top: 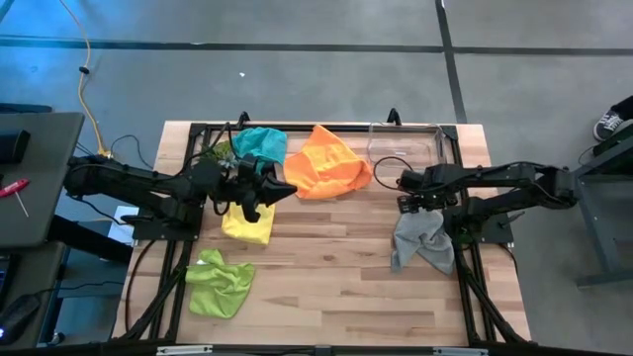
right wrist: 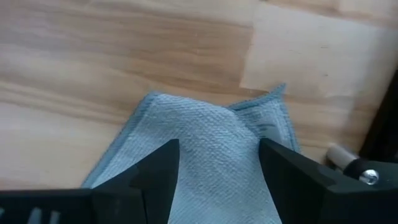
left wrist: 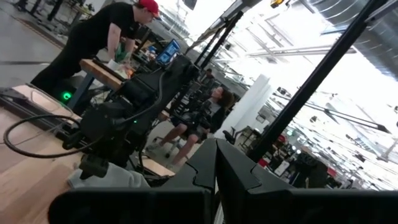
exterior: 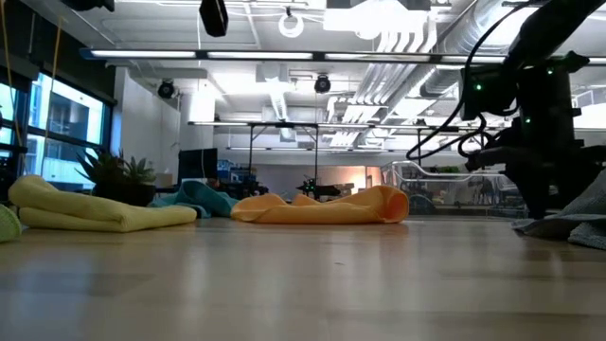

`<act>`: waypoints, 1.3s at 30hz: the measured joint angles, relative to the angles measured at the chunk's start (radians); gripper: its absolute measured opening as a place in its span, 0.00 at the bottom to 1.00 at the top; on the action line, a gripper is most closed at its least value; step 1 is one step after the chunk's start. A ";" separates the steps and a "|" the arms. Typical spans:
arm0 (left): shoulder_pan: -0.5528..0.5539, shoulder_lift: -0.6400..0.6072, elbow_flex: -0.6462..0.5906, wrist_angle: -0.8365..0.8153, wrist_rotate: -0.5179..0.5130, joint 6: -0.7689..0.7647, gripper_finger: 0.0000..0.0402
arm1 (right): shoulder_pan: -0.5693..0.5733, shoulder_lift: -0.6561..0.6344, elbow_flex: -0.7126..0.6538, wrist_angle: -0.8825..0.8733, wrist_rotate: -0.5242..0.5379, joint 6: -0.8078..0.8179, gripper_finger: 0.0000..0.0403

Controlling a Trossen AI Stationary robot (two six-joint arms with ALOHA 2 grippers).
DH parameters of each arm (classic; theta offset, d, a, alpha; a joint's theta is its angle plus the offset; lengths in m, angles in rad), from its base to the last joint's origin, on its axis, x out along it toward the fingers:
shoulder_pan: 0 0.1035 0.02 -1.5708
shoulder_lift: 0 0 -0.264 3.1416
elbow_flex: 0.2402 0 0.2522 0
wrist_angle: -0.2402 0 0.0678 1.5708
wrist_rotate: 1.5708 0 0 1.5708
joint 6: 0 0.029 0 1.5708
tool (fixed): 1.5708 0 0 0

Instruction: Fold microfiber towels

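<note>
Five towels lie on the wooden table. Teal (top: 259, 143) and orange (top: 331, 163) are crumpled at the far side, yellow (top: 247, 223) is folded at the left, and lime green (top: 220, 284) is bunched near the front left. The grey towel (top: 425, 242) lies rumpled at the right. My right gripper (top: 408, 203) points down over the grey towel's far end, open, with a raised fold (right wrist: 211, 137) between its fingers. My left gripper (top: 287, 186) is shut and empty, held level above the table between the yellow and orange towels. My right gripper (right wrist: 217, 165) comes from above with one finger (right wrist: 158, 168) on each side of the grey towel's raised fold near its far corner (right wrist: 277, 99). Whether the fingertips touch the cloth I cannot tell. The towel lies slack on the table.
A clear plastic bin (top: 406, 148) stands at the far right, just beyond my right gripper. A small green plant (top: 220, 153) sits by the teal towel. Black frame rails (top: 465, 287) run along the table's edges. People are in the room beyond the table (left wrist: 106, 37).
</note>
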 joint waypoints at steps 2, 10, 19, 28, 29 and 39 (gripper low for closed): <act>0.000 0.000 0.000 0.000 0.000 0.000 0.00 | 0.005 0.000 -0.002 0.001 0.000 -0.002 0.52; 0.000 0.000 0.000 -0.001 0.000 0.007 0.00 | 0.056 0.000 -0.002 0.036 0.015 0.018 0.26; -0.001 0.000 0.001 -0.008 0.024 0.015 0.00 | 0.158 0.062 0.000 0.178 0.018 0.083 0.02; -0.002 -0.001 0.001 -0.041 0.045 0.049 0.00 | 0.262 0.070 0.227 0.303 0.178 0.075 0.00; -0.001 -0.001 0.001 -0.068 0.044 0.059 0.00 | 0.268 0.071 0.261 0.318 0.192 0.058 0.00; -0.038 0.087 -0.001 -0.352 -0.124 0.078 0.00 | 0.333 0.135 0.420 0.394 0.215 -0.087 0.00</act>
